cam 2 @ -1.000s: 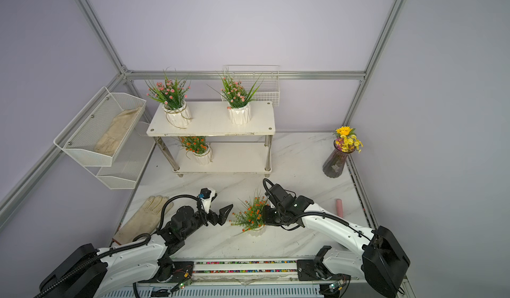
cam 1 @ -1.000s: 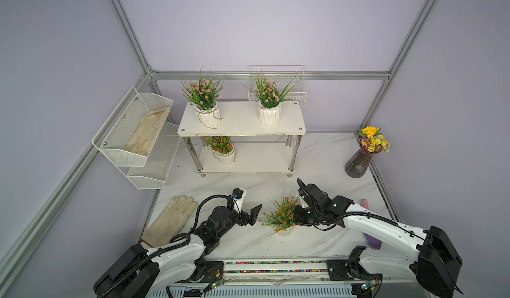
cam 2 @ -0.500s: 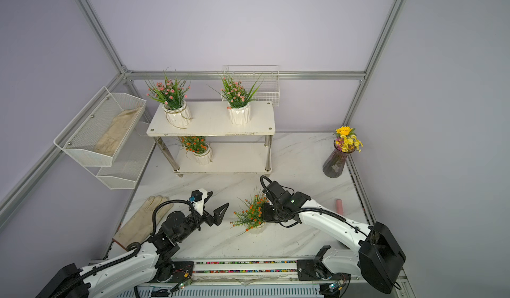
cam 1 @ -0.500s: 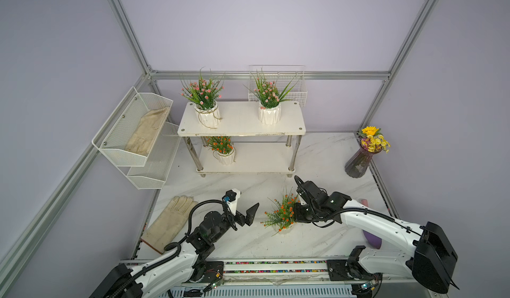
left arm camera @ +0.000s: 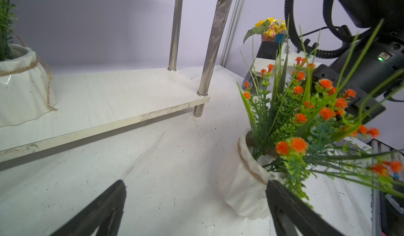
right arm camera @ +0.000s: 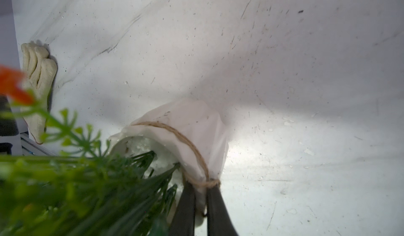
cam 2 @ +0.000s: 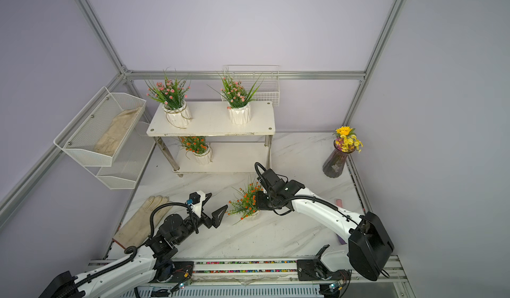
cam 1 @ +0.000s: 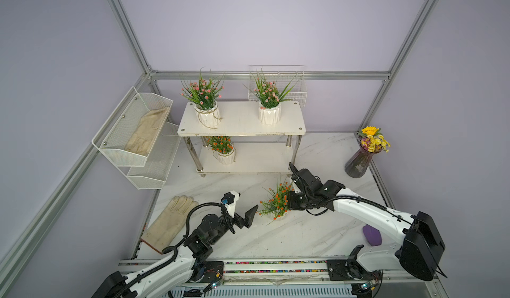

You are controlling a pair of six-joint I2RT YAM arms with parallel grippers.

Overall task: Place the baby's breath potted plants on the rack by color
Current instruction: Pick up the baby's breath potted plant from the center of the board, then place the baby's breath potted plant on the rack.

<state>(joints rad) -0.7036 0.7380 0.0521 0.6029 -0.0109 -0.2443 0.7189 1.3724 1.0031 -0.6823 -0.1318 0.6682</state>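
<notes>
An orange-blossomed baby's breath potted plant [cam 1: 277, 202] [cam 2: 245, 202] is held tilted just over the marble table in front of the rack [cam 1: 242, 122] [cam 2: 212, 121]. My right gripper [cam 1: 288, 202] [right arm camera: 200, 193] is shut on the rim of its white pot [right arm camera: 192, 125], just under the twine. My left gripper [cam 1: 247, 200] [left arm camera: 196, 183] hangs open close beside the same pot [left arm camera: 242, 189], holding nothing. Two pink-blossomed plants [cam 1: 202, 92] [cam 1: 269, 92] stand on the rack's top board. Another orange one [cam 1: 222, 147] sits at the left of the lower board [left arm camera: 109, 97].
A purple vase of yellow flowers [cam 1: 361, 158] stands at the right edge. A beige glove [cam 1: 171, 222] lies front left. White mesh wall baskets [cam 1: 132, 128] hold another glove, and a wire basket [cam 1: 292, 89] hangs behind the rack. A purple object [cam 1: 372, 234] lies by the right arm.
The right gripper's jaws have closed the last bit onto the pot rim and shifted slightly left with the plant. The left arm's rear links have drawn back toward the front; its gripper stays open.
</notes>
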